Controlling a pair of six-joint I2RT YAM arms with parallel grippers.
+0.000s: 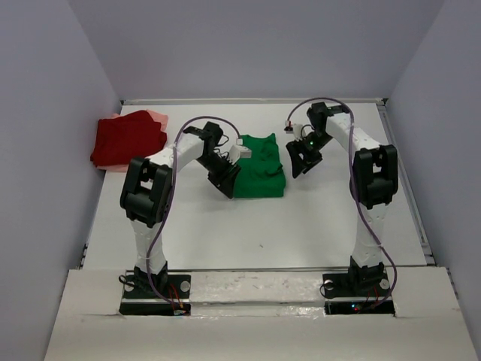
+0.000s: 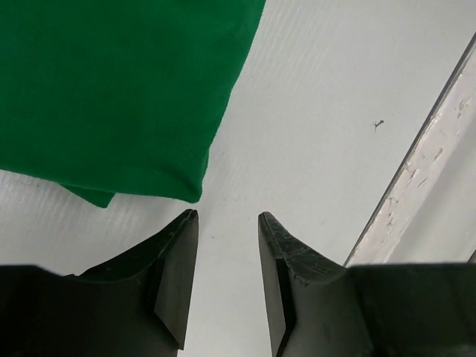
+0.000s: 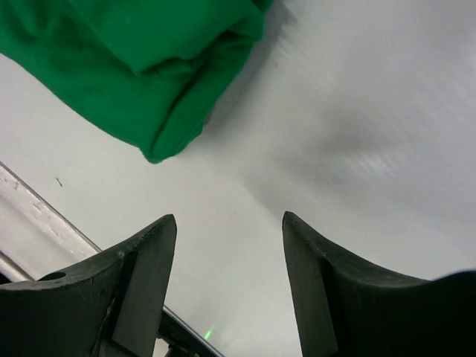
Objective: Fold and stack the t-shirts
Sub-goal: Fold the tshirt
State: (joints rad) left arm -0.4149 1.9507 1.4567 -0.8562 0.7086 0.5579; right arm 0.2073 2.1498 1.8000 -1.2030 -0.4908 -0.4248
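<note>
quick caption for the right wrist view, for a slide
Right pincer open above the table, folded green shirt lying free beyond it.

Soft, even overhead light is washing the white counter [image 1: 316,218] in the top view, and the walls [image 1: 248,45] are reading faintly bluish. The arms are casting only weak, blurred shadows. Right wrist view: a broad grey shadow is lying on the counter beside the green t-shirt [image 3: 149,67], and a streaky sheen is showing across the surface. The left pincer [image 2: 227,214] and right pincer [image 3: 228,217] are rendering near-black, underexposed and slightly soft. Cloth edges are showing sharp.
</note>
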